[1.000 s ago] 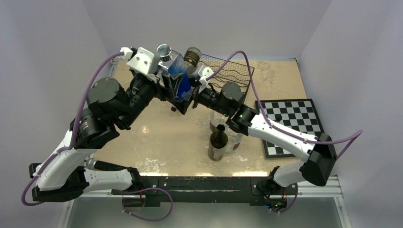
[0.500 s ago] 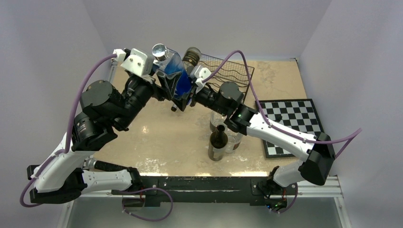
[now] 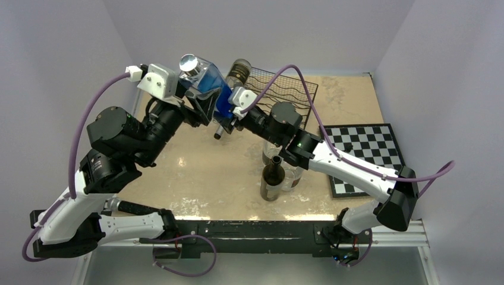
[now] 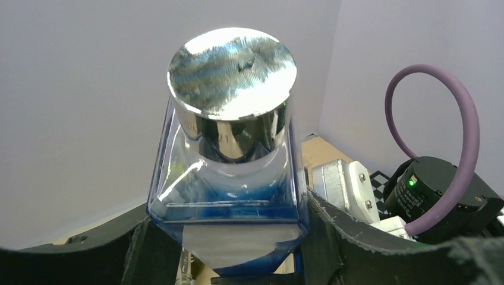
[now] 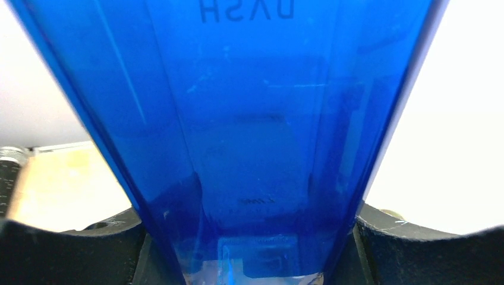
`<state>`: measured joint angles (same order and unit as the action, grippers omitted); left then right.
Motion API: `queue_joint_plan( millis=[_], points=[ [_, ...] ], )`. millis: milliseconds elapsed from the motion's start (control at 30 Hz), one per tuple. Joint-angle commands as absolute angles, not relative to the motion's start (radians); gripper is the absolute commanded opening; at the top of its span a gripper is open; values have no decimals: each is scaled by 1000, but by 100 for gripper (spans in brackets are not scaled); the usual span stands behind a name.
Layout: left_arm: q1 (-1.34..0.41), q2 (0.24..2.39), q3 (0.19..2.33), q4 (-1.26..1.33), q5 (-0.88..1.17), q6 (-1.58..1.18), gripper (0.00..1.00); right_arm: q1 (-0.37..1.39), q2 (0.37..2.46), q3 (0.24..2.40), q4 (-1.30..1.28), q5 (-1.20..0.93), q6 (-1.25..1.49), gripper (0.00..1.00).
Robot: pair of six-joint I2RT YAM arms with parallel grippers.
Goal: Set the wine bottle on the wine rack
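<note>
Robot lab test cell. Plain pale walls point(image 3: 267, 29) boxed in worktop point(image 3: 208, 172) on three sides. Left arm point(image 3: 113, 148) and right arm point(image 3: 350, 169) sat bolted to metal rail point(image 3: 255, 228) at near edge; purple cables point(image 3: 290, 66) looped loose. Mismatched props stood about: chessboard point(image 3: 365, 154), wire rack point(image 3: 291, 92), dark bottle point(image 3: 273, 181).

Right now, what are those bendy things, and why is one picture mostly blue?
Those are robot arms, left and right, with two-finger grippers. The wide picture comes from a camera above them; the other two come from cameras on their wrists. The left gripper and the right gripper both pinch one blue bottle with a shiny cap, up in the air, so the right wrist sees mostly blue. Beyond it is a black wine rack. On the table stand a brown bottle and glasses, beside a chessboard.
</note>
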<state>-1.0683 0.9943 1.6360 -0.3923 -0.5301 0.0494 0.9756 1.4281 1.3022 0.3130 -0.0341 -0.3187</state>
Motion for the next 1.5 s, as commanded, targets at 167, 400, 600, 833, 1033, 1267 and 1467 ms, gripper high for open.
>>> queue_joint_plan(
  millis=[167,400,600,833,1033,1267,1467],
  points=[
    [-1072,931,1640,-369,-661,182,95,927,1348,1440,393,195,-625,0],
    [-1072,868,1655,-457,-629,151,97,889,1310,1430,399,215,-783,0],
    [-1072,864,1769,-555,-503,132,98,881,1282,1354,476,180,-1077,0],
    [-1072,944,1931,-752,-469,41,99,886,1271,1313,514,124,-1329,0],
    [-1058,1071,2023,-972,-295,-30,99,888,1259,1237,561,88,-1524,0],
    [-877,1169,2033,-1096,84,-125,99,882,1178,1160,441,29,-1589,0],
    [-873,1230,2008,-1140,168,-98,99,868,1127,1142,376,3,-1580,0]
  ],
)
